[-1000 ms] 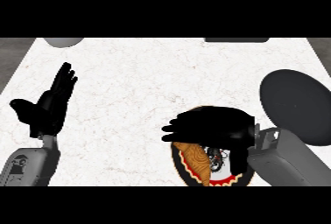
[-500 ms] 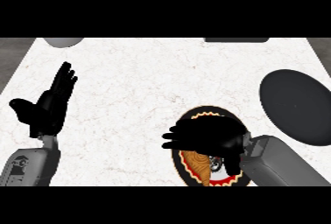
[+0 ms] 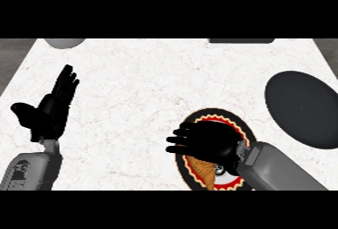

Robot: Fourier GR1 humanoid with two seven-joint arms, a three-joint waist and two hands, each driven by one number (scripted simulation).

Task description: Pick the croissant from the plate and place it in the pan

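The right hand's fingers (image 3: 177, 142) were straight and open and pointed toward the view's left, held flat above the upper part of the croissant (image 3: 201, 172), which they hid. The right hand (image 3: 210, 144) sat low over the middle of the plate (image 3: 221, 117), covering most of it. Only the croissant's nearer end showed, a brown ridged wedge coming out from under the palm and tapering toward the view's lower edge. Its long axis therefore ran from the robot outward, and the fingers lay across it, not along it.

The plate's red and black rim showed above and to the right of the hand. The pan (image 3: 307, 109), a dark oval, lay to the right of the plate and a little farther from the robot, with a strip of bare counter (image 3: 152, 80) between the 2. I judged that the carry would need a lift clear of the plate and then a swing to the right and slightly outward. The right hand was by far the nearer to both.

The left hand (image 3: 48, 114) rested open at the view's left, fingers up, well apart from everything. The counter was pale speckled stone. At its far edge showed a grey round thing (image 3: 65, 42) on the left and a dark flat shape (image 3: 241, 40) on the right.
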